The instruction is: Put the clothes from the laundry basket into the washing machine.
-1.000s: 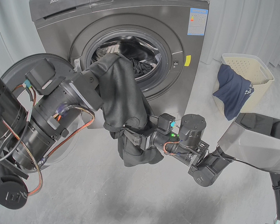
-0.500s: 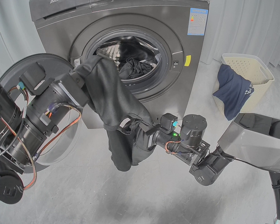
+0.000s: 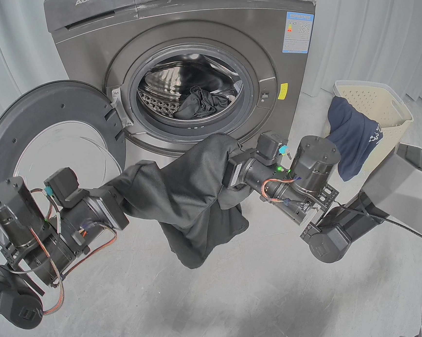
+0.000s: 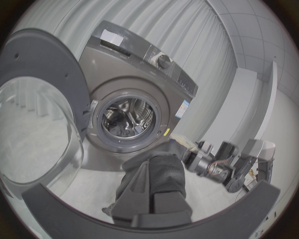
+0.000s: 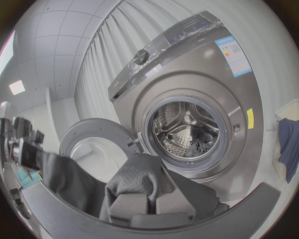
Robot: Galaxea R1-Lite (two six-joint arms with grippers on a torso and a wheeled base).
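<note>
A black garment (image 3: 188, 193) hangs stretched between my two grippers, in front of and below the washing machine's open drum (image 3: 190, 95). My left gripper (image 3: 120, 194) is shut on its left end (image 4: 165, 174). My right gripper (image 3: 228, 167) is shut on its right end (image 5: 140, 177). The middle of the cloth sags toward the floor. Another dark garment (image 3: 200, 103) lies inside the drum (image 5: 187, 130). A navy garment (image 3: 352, 134) drapes over the rim of the cream laundry basket (image 3: 386, 107) at the right.
The washer's round door (image 3: 51, 131) stands swung open to the left, close behind my left arm. Grey curtains hang behind the machine. Bare grey floor lies below the hanging cloth.
My right gripper, open before, has closed on the black garment. My left gripper dropped low and to the left; my right gripper rose. The cloth now hangs spread between them.
</note>
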